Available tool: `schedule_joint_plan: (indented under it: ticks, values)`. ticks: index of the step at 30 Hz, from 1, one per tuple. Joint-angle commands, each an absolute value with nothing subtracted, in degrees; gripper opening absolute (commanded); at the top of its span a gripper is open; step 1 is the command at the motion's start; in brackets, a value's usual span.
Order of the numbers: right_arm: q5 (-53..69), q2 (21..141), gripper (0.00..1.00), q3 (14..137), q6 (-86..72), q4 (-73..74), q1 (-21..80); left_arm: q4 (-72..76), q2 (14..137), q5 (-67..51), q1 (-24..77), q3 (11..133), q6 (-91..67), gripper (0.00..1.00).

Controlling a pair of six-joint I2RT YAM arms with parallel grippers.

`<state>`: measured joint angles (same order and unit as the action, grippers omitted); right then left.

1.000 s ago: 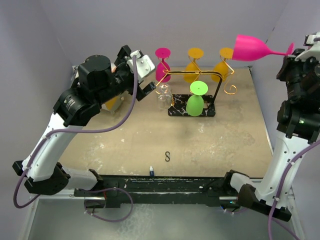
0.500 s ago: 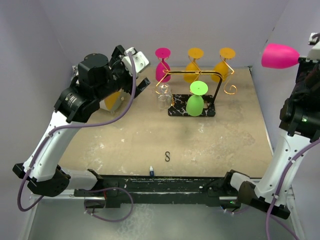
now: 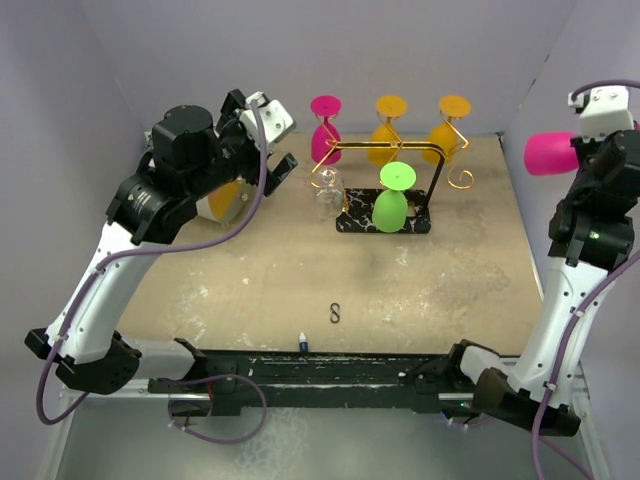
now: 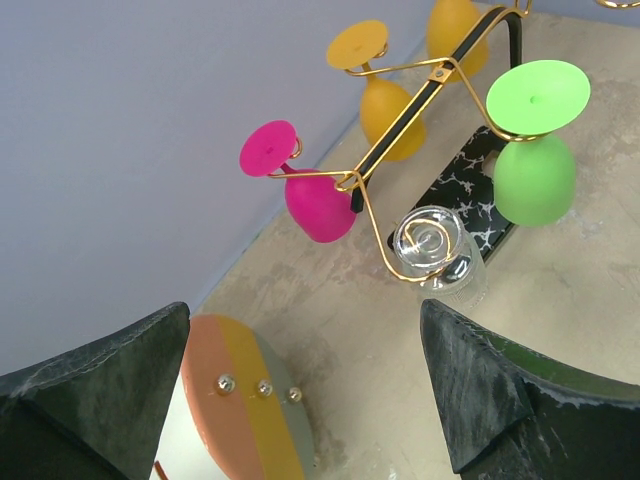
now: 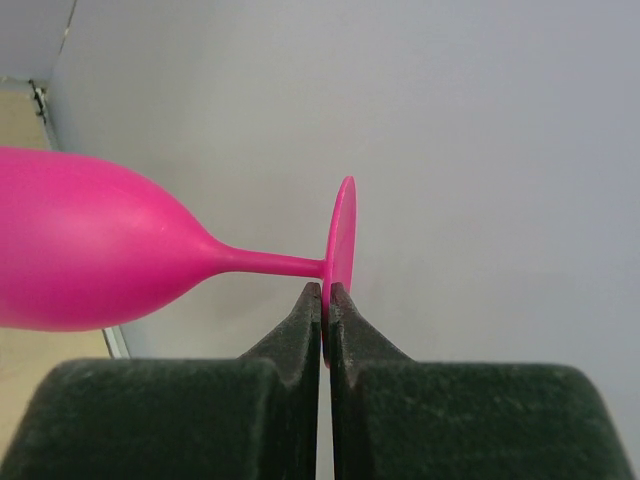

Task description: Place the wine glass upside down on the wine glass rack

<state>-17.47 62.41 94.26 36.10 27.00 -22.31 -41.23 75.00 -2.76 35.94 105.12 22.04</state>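
Observation:
The wine glass rack [image 3: 388, 149] is a gold wire frame on a black marbled base [image 3: 420, 222] at the back of the table. A pink, two orange, a green [image 3: 391, 205] and a clear glass [image 3: 328, 192] hang on it upside down. It also shows in the left wrist view [image 4: 400, 100]. My right gripper [image 3: 588, 148] is shut on the foot of a pink wine glass [image 3: 547, 152], held high at the far right, well clear of the rack. In the right wrist view the glass [image 5: 90, 250] lies sideways, its foot pinched between my fingertips [image 5: 327, 300]. My left gripper [image 3: 263, 135] is open and empty, left of the rack.
A round orange, yellow and grey striped disc [image 4: 240, 400] lies on the table below my left gripper [image 4: 300, 400], and shows in the top view [image 3: 224, 198]. A small black S-hook [image 3: 335, 313] and a small white and blue thing [image 3: 302, 342] lie near the front. Purple walls enclose the table.
My right arm has carried the pink glass away from above the rack's right end, to the right and lower. The left gripper has pulled back slightly to the left.

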Motion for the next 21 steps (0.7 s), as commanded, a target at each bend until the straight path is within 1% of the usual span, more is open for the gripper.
schedule_joint_plan:
  ticks: [1,11,17,21]
  values:
    - [-12.2,61.6,0.0,91.9,42.3,22.6,-22.1,-39.3,74.6,-4.5,34.8,107.7,20.2,0.99]
    - [-4.6,62.5,0.0,83.9,54.9,20.2,-18.7,-39.6,74.6,-5.3,33.5,107.3,20.7,0.99]
    - [-3.7,63.9,0.0,78.9,64.2,19.3,-15.4,-40.0,74.5,-5.4,32.9,107.7,21.1,0.99]
    - [-2.4,65.0,0.0,77.7,68.2,19.3,-13.1,-40.1,74.6,-5.9,32.1,107.9,21.1,0.99]
